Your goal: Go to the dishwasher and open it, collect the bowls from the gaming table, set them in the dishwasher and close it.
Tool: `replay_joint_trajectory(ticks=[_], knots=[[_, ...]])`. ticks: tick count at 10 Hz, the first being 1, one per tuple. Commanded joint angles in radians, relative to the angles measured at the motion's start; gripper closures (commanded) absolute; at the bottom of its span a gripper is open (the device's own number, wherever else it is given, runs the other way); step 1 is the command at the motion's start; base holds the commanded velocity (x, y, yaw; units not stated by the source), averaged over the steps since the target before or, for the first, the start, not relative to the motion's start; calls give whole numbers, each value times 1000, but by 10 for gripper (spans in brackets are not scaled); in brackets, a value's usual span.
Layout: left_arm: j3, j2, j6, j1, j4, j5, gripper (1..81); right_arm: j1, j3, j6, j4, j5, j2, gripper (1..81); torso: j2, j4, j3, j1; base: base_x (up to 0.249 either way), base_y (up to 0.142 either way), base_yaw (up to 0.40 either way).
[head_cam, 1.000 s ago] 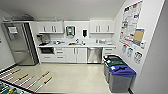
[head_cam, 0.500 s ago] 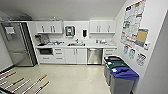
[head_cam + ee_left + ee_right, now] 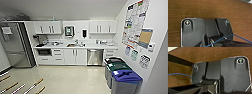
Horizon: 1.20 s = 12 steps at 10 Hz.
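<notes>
Head view: kitchenette ahead. One dishwasher, steel front, door shut, built in under the tabletop between white base cabinets, right of the sink. One steel refrigerator at far left. Three bins along the right wall, nearest lid blue. Both wrist views: brown wood-grain surface; state of either claw cannot be told.

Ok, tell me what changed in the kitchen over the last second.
Only the camera moved: the whole head view slid slightly, and the kitchen shows a little larger. The dishwasher is shut as before, the fridge and the bins stand where they stood. Nothing was taken hold of or let go.
</notes>
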Motion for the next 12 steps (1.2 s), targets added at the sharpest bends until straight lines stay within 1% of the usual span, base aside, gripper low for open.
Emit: replay_joint_trajectory(ticks=[1,12], knots=[[9,-16,5,-58,11,45,10,53,5,-3,6,-39,-12,10,0,0,0,0,179,0,0],[-4,-8,6,-58,11,40,10,59,6,-5,6,-36,-8,10,0,0,0,0,170,0,0]])
